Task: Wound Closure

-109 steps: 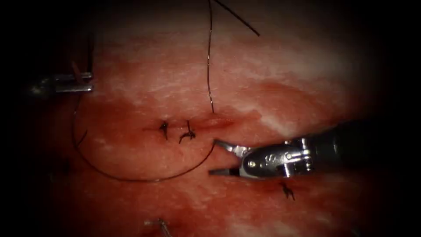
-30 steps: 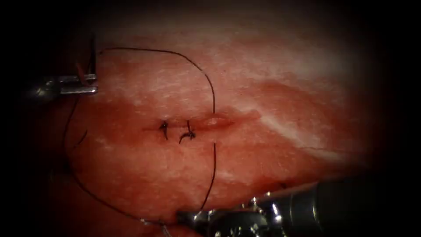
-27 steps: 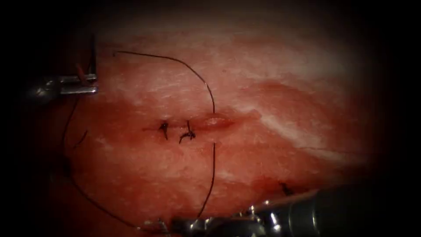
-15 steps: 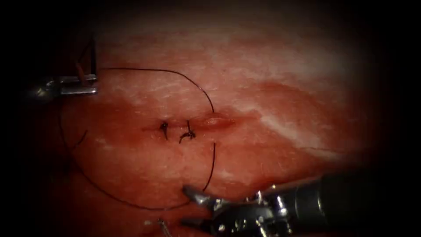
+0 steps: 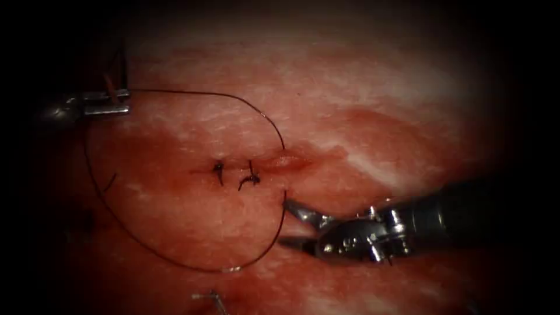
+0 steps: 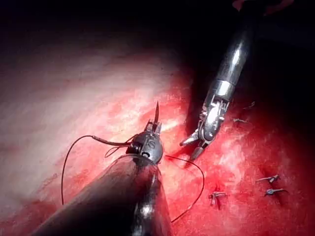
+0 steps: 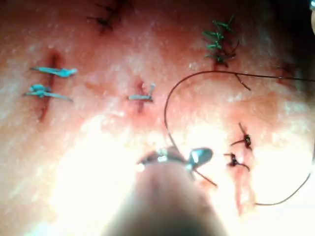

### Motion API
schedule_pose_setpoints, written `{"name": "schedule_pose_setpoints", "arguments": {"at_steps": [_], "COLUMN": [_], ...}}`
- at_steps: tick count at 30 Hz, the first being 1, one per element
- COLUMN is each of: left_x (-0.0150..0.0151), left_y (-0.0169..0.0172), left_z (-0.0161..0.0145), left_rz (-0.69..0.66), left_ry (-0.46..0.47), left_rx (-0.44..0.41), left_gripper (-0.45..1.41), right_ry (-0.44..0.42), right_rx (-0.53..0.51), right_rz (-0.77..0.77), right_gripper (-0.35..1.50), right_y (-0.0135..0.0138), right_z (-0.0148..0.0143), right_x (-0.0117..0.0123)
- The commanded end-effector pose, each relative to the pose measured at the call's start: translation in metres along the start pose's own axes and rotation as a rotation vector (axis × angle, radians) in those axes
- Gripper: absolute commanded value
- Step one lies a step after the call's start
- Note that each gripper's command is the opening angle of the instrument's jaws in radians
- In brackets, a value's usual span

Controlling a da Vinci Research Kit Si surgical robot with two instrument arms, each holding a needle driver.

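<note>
Steel needle [image 6: 156, 112] upright in left tool [image 5: 108, 102]; right tool [image 5: 291, 224] agape, empty.

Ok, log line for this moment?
left tool: shut on needle, out of tissue, left of cut | right tool: open, empty | thread: through tissue at cut

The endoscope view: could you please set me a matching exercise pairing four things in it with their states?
Things:
1. left tool
2. right tool
3. thread
4. two knots

States:
A. jaws open, holding nothing, below the cut
B. a wide loop that passes through the tissue at the cut's right end
C. jaws shut on the needle, which is out of the tissue
D. tied on the cut, left of where the thread passes through

Pairs: 1-C, 2-A, 3-B, 4-D
</note>
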Motion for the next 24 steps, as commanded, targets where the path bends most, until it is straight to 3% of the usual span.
{"name": "schedule_pose_setpoints", "arguments": {"at_steps": [1, 9, 12, 13, 14, 21, 24], "left_x": [-0.0004, -0.0004, -0.0004, -0.0004, -0.0004, -0.0003, -0.0003], "left_y": [0.0003, 0.0003, 0.0004, 0.0004, 0.0004, 0.0004, 0.0004], "left_z": [0.0004, 0.0004, 0.0004, 0.0004, 0.0004, 0.0004, 0.0004], "left_rz": [-0.002, -0.002, -0.002, -0.002, -0.002, -0.002, -0.002], "left_ry": [-0.002, -0.002, -0.002, -0.002, -0.002, -0.003, -0.003], "left_rx": [0.000, 0.001, 0.001, 0.001, 0.001, 0.002, 0.002], "left_gripper": [-0.45, -0.45, -0.45, -0.45, -0.45, -0.45, -0.45], "right_ry": [-0.008, -0.027, -0.034, -0.034, -0.036, -0.016, 0.000], "right_rx": [0.001, 0.000, 0.041, 0.057, 0.062, 0.066, 0.013], "right_rz": [-0.013, -0.082, -0.089, -0.092, -0.094, -0.089, -0.083], "right_gripper": [1.30, 1.23, 0.94, 0.76, 0.73, 0.79, 0.98], "right_y": [-0.0006, -0.0013, -0.0016, -0.0018, -0.0019, -0.0009, 0.0000], "right_z": [0.0014, 0.0039, 0.0041, 0.0041, 0.0040, 0.0014, 0.0007], "right_x": [-0.0004, 0.0000, -0.0001, -0.0001, -0.0001, -0.0014, -0.0023]}}
